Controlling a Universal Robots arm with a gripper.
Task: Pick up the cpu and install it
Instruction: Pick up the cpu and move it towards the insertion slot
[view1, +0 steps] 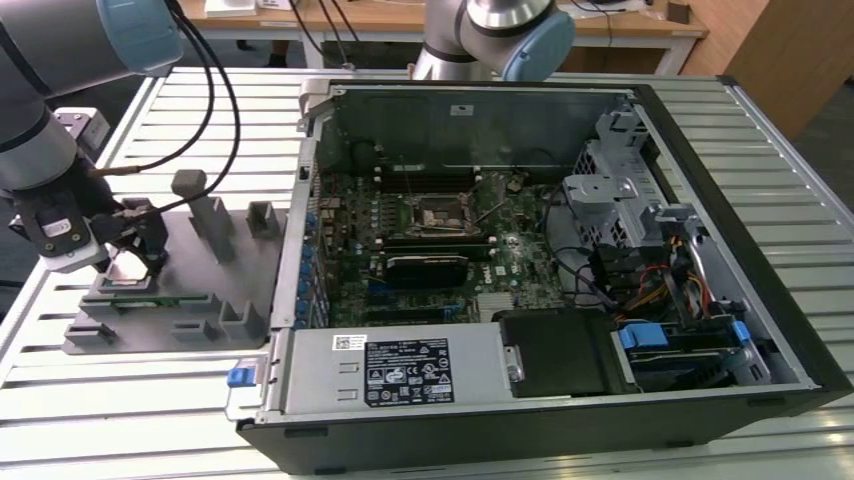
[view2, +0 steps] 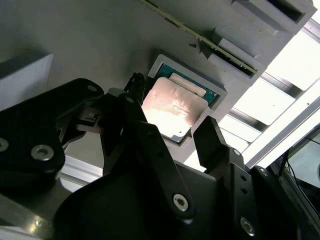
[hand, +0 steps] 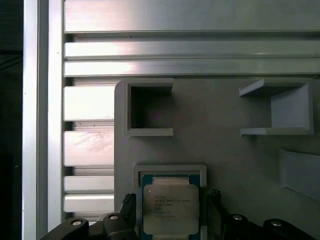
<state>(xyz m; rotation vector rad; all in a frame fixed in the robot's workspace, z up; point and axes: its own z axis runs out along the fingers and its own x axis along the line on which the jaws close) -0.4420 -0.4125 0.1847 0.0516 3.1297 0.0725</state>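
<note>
Working on the worktop (view1: 200, 110), we've the open PC case (view1: 534, 120) at the exterior view's right, grey fixture (view1: 251, 268) at its left. Claw (view1: 131, 262) spread, straddling the cpu (hand: 170, 209) in its fixture pocket, no grip yet: pickup & install both pending.

Arm links: silver-grey round metal arm tubes (view1: 34, 150)
Joint caps: pale blue rounded plastic caps (view1: 138, 35)
Cables: thin black cables (view1: 235, 112), looped along the arm
Gripper: matte black angular two-finger gripper (view1: 130, 262)
Fingers: flat black linkage fingers (view2: 150, 150)
Screws: round silver screw heads (view2: 180, 202) on the pivots
</note>
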